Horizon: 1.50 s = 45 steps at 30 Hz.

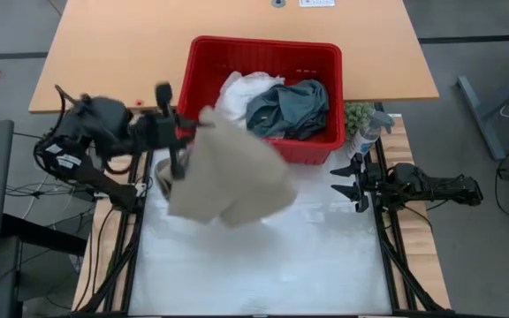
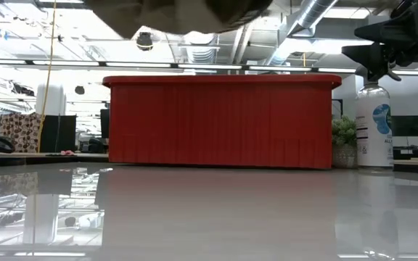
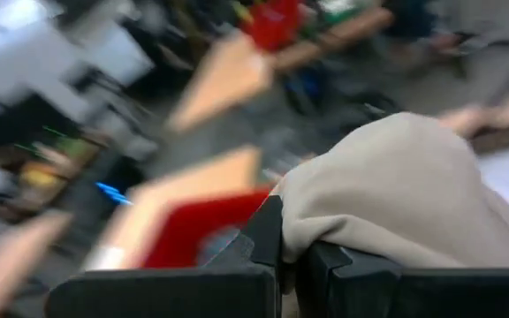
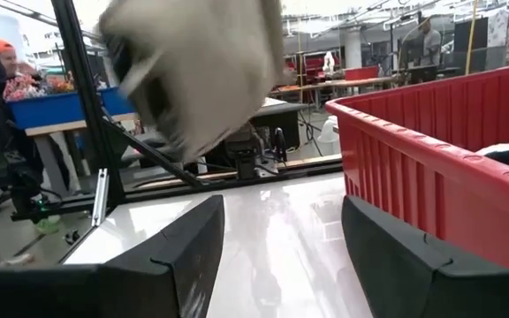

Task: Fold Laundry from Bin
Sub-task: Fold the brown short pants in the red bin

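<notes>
Slippage is my main worry: the left end effector (image 1: 184,132) is clamped on one small pinch of the beige-khaki garment (image 1: 230,172), and the whole cloth hangs from that single hold in the air, just off the near wall of the bin (image 1: 203,53) and above the white desk (image 1: 263,265). If the pinch is only a thin edge, I judge a quick swing could pull it free and drop the garment in a heap, or let its trailing part drag back over the bin's rim. It could also land bunched instead of flat, which would make the fold harder. The right end effector (image 1: 357,184) waits with its fingers apart, well above the desk on the far side of the hanging cloth, beside the bin's corner; a wide swing might drape cloth across it. The white garment (image 1: 241,88) and the dark teal-green garment (image 1: 290,108) lie inside the bin. A spray bottle (image 2: 374,127) and a small plant (image 2: 343,141) stand just past the bin, close to the right arm. From table height I only see the garment's lower hem at the frame's top, and the left wrist camera is smeared, so I cannot judge how much cloth sits between the fingers.
</notes>
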Each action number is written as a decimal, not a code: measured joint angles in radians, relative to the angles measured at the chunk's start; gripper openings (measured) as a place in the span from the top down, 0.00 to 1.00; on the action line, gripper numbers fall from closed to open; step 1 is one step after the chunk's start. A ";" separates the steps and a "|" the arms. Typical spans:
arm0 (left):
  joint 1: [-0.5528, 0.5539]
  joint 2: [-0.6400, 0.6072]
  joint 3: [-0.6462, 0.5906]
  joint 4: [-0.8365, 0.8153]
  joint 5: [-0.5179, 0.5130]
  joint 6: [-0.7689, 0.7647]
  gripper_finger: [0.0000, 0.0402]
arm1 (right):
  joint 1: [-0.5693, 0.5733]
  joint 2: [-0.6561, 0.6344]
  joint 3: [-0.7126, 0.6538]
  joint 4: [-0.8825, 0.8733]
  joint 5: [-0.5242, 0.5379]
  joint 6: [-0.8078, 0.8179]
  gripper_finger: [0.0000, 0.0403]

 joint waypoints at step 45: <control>-0.022 -0.390 -1.582 0.901 0.048 -0.601 0.64 | 0.091 1.186 0.519 0.089 0.533 -0.331 0.93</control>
